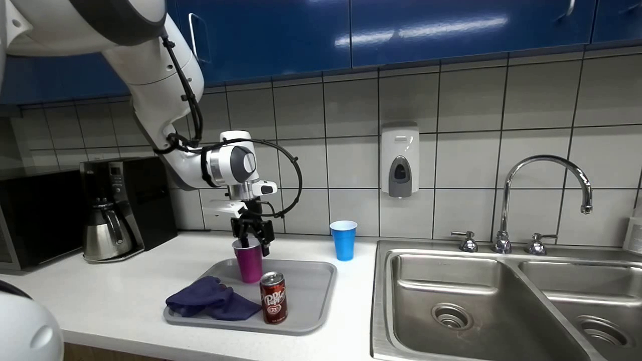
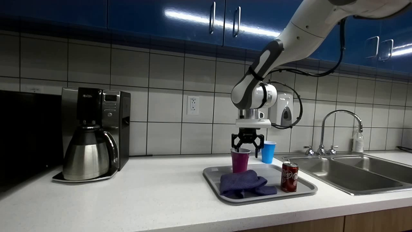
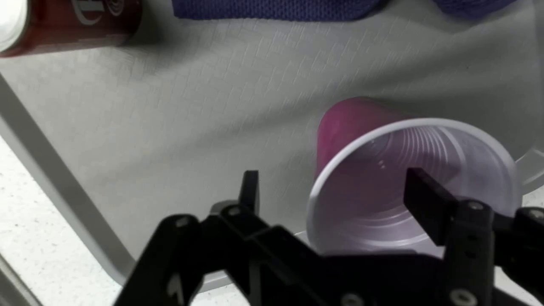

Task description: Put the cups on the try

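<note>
Fingers, black, are spread apart, one inside the purple-magenta plastic tumbler on the flat grey tray; the bright blue plastic tumbler is beyond and right, on the white bench.

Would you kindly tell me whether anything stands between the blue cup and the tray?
Nothing visible does: the blue cup stands off the tray, with only its low rim to cross. The purple cup and red can stand on the tray, not in between.
</note>
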`<state>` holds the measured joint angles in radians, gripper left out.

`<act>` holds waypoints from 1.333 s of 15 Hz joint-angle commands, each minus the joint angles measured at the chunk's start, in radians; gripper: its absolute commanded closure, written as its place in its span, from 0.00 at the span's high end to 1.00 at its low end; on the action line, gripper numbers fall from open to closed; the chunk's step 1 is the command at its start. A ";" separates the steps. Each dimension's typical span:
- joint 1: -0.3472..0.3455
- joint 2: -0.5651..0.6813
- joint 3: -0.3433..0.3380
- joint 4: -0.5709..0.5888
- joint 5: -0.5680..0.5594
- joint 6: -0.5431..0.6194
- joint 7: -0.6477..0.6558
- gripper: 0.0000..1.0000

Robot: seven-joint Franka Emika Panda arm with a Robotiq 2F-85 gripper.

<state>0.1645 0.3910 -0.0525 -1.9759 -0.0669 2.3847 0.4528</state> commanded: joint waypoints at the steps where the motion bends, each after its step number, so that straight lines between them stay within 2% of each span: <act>1: -0.010 -0.051 0.006 -0.021 0.002 -0.014 -0.010 1.00; 13: -0.038 -0.126 -0.003 0.018 -0.005 -0.089 0.004 1.00; 20: -0.086 -0.045 -0.051 0.155 -0.014 -0.125 0.019 1.00</act>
<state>0.1039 0.2978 -0.0927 -1.9124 -0.0664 2.3136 0.4538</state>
